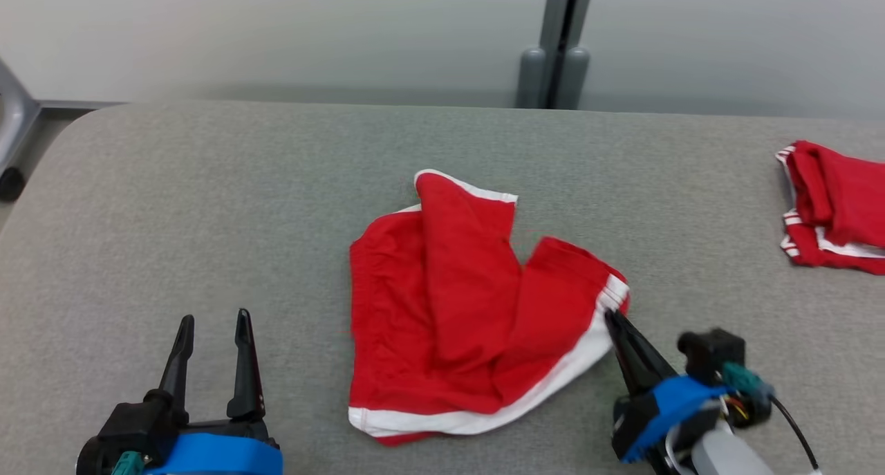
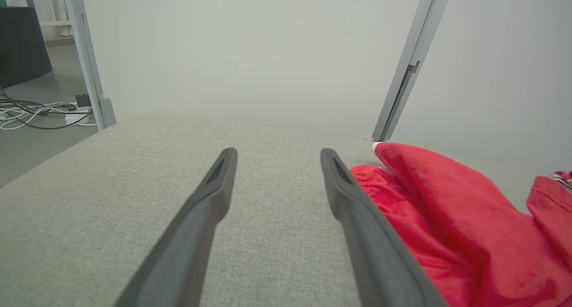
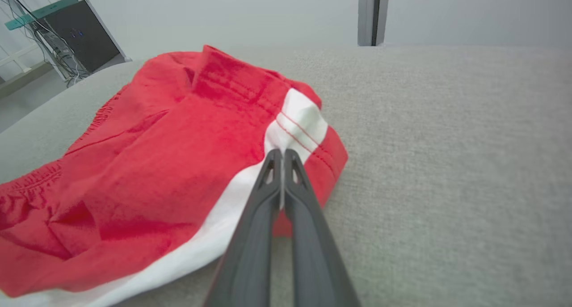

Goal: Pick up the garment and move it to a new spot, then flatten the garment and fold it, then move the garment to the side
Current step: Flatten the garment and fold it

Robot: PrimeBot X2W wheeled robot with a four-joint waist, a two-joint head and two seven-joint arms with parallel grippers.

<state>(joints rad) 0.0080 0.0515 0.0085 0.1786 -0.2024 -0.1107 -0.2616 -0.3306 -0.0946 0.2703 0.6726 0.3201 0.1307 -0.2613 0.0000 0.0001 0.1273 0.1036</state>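
The garment [image 1: 456, 302] is a pair of red shorts with white trim, lying crumpled in the middle of the grey table [image 1: 207, 205]. My right gripper [image 1: 612, 317] is at its right corner, shut on the white-striped hem. In the right wrist view the garment [image 3: 156, 164] spreads to the left, and the right gripper [image 3: 280, 153] has its fingers pressed together over that white band. My left gripper [image 1: 213, 323] stands open at the lower left, well clear of the cloth. In the left wrist view the left gripper [image 2: 277, 157] is open over bare table, with the garment [image 2: 447, 217] just to its right.
A second red and white garment [image 1: 833, 209] lies folded at the table's far right edge. A grey post [image 1: 556, 46] stands behind the table against a pale wall. Cables [image 2: 40, 112] lie on the floor beyond the table's left end.
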